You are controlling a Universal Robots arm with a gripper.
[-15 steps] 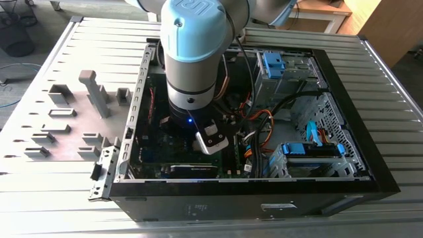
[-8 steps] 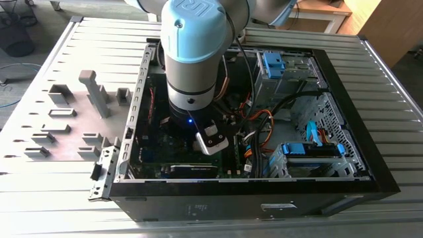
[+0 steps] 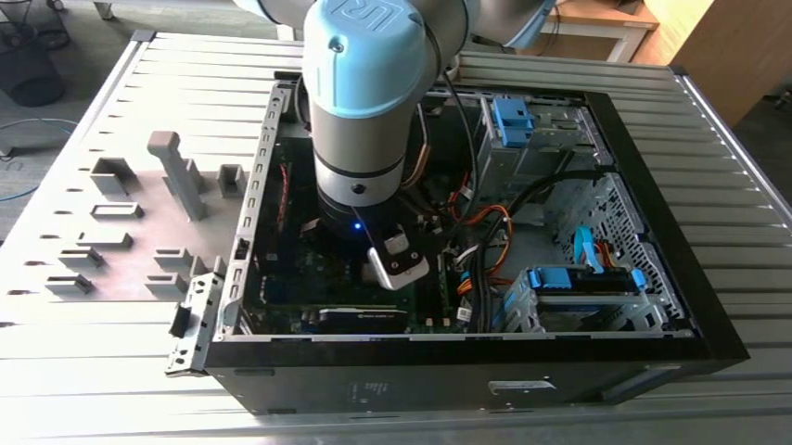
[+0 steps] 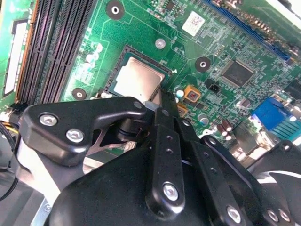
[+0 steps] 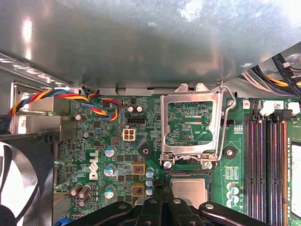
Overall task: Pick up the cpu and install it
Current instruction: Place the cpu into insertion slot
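The cpu (image 4: 137,80) (image 5: 188,192), a flat square chip with a silvery-grey top, lies level in its socket on the green motherboard (image 4: 188,52) (image 5: 101,150). My black gripper (image 4: 159,98) (image 5: 163,189) hangs just over the socket. Its fingertips are shut together at the chip's edge, with nothing seen between them. The silvery metal socket frame (image 5: 190,125) stands swung open beyond the cpu, its lever (image 5: 228,125) raised beside it. In the exterior view my arm (image 3: 359,139) reaches straight down into the open computer case (image 3: 693,324).
Memory slots (image 5: 268,165) (image 4: 51,47) run beside the socket. A bundle of coloured wires (image 5: 70,99) and a fan (image 5: 19,179) lie on its other side, under the case wall (image 5: 141,42). Grey holder blocks (image 3: 124,213) stand on the table at the exterior view's left.
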